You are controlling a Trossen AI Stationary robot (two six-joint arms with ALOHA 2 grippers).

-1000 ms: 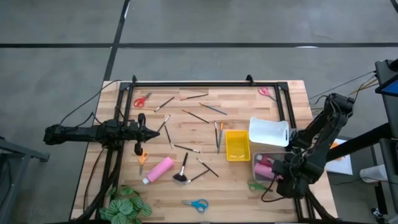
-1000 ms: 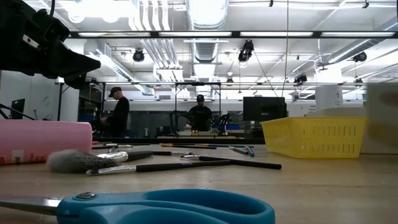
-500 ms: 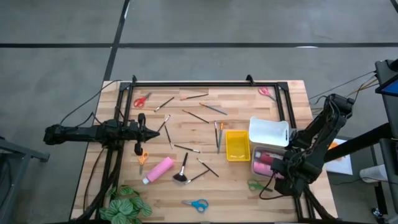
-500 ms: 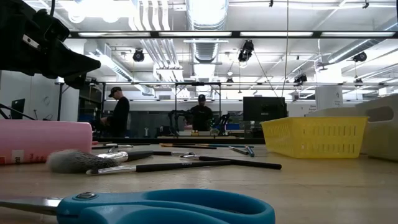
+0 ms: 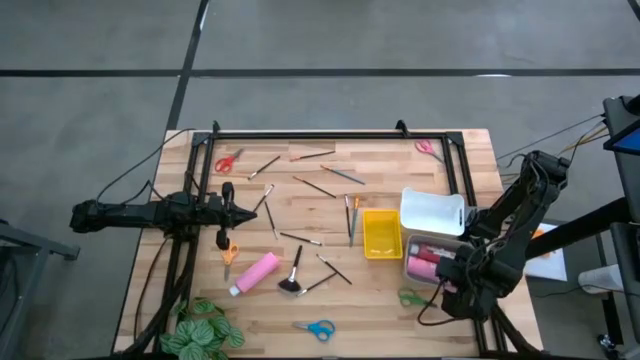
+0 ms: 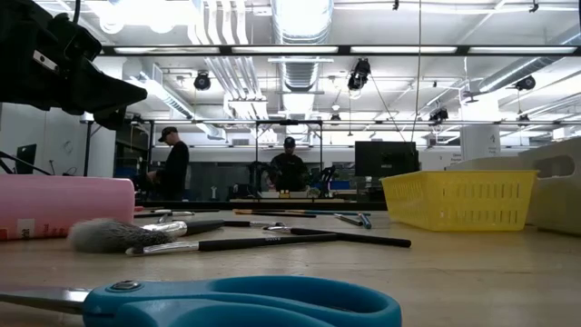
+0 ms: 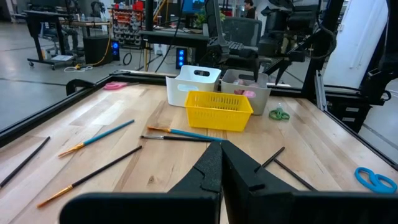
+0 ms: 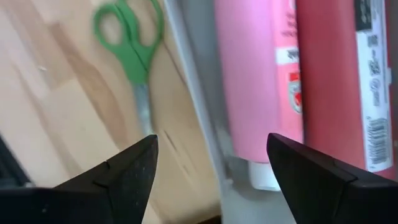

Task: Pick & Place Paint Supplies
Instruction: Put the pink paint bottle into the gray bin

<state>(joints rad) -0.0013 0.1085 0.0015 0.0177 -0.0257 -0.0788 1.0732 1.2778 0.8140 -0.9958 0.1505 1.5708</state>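
My right gripper (image 8: 211,165) hangs wide open and empty over the grey bin (image 5: 432,250), where pink and red bottles (image 8: 258,74) lie. Drop looks done; next I'd fetch the green scissors (image 5: 410,297) just beside the bin. Left gripper (image 7: 221,165) waits shut, well apart.

This was a large open lab or workshop hall. Beyond the wooden table (image 6: 472,272), the low view showed exposed ceiling ducts (image 6: 300,36), strip lights (image 6: 272,50) and two people (image 6: 172,168) standing at distant benches. The left wrist view showed equipment racks (image 7: 134,18), an office chair (image 7: 239,31) and a bare concrete floor (image 7: 37,74).
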